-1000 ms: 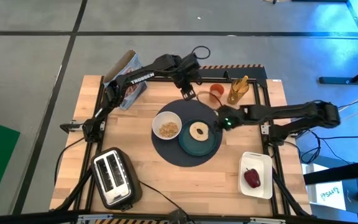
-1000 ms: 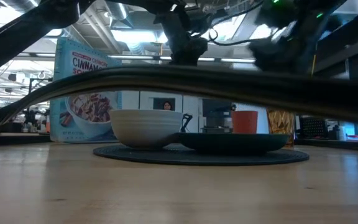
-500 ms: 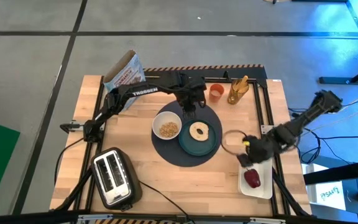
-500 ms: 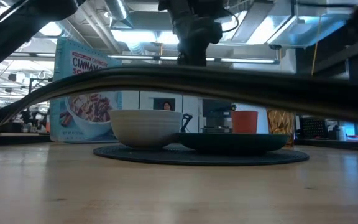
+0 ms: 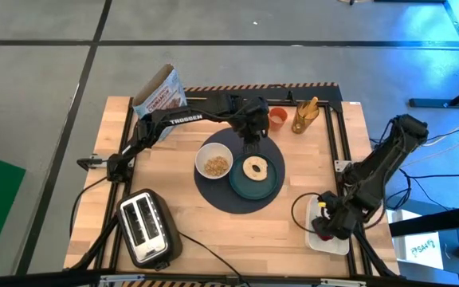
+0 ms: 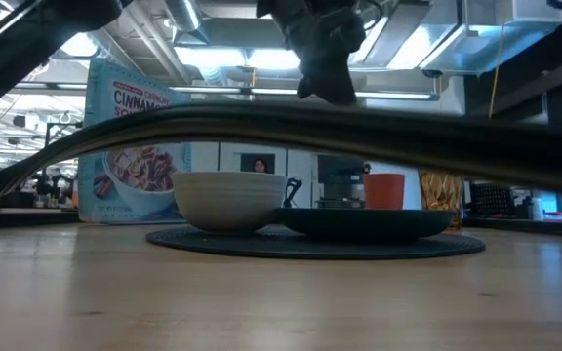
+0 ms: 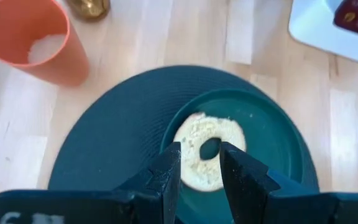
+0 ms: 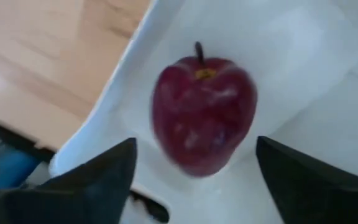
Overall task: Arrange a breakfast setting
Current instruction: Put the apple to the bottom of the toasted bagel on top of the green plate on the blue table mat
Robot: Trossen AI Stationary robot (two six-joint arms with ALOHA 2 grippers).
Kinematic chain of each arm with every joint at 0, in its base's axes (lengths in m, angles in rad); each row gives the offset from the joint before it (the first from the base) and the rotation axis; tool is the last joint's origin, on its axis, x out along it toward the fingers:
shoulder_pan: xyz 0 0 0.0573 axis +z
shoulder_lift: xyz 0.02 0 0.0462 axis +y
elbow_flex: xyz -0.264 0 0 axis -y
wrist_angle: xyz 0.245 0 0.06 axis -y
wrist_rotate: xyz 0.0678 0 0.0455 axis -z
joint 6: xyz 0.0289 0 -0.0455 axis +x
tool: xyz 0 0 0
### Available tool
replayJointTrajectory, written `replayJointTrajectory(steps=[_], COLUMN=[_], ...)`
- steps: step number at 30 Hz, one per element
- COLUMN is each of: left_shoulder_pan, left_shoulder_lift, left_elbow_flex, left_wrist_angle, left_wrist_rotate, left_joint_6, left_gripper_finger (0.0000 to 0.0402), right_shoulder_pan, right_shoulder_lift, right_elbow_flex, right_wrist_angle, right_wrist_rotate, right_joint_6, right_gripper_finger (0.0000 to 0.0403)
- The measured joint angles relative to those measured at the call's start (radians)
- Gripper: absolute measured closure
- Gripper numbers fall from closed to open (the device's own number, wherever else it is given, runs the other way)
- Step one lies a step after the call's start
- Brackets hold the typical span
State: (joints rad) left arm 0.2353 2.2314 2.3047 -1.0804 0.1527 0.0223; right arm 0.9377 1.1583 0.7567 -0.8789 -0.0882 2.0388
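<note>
The right gripper (image 5: 325,223) is held over the white tray (image 5: 338,243) at the table's right front corner, fingers (image 8: 98,180) spread wide either side of the red fruit (image 8: 204,115), which lies in the tray untouched.

The left gripper (image 5: 249,142) is positioned above the far edge of the dark mat (image 5: 213,195), fingers (image 7: 166,177) set a narrow gap apart and nothing pinched (the ring-shaped bread (image 7: 207,152) is seen through that gap).

The bread is seated on the teal plate (image 5: 271,185), plate on the mat's right half. The white bowl (image 5: 214,160) with cereal (image 5: 216,166) is placed on the mat just left of the plate. The orange cup (image 5: 277,118) is stood off the mat, near its far edge.
</note>
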Motion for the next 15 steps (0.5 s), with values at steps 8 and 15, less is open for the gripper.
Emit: replayJointTrajectory(steps=[8, 15], left_shoulder_pan=[-0.029, -0.044], left_shoulder_lift=[0.000, 0.000], left_elbow_flex=[0.000, 0.010], left_wrist_angle=[0.013, 0.019], left_wrist_rotate=[-0.010, -0.008], left_joint_6=[-0.055, -0.095], left_gripper_finger=[0.0295, 0.0254], right_shoulder_pan=[-0.001, -0.001], right_shoulder_lift=[0.145, 0.217], right_elbow_flex=[0.000, 0.000], right_wrist_angle=[0.021, 0.052], right_wrist_rotate=[-0.020, 0.016], right_joint_6=[0.034, 0.021], right_gripper_finger=[0.0029, 0.0068])
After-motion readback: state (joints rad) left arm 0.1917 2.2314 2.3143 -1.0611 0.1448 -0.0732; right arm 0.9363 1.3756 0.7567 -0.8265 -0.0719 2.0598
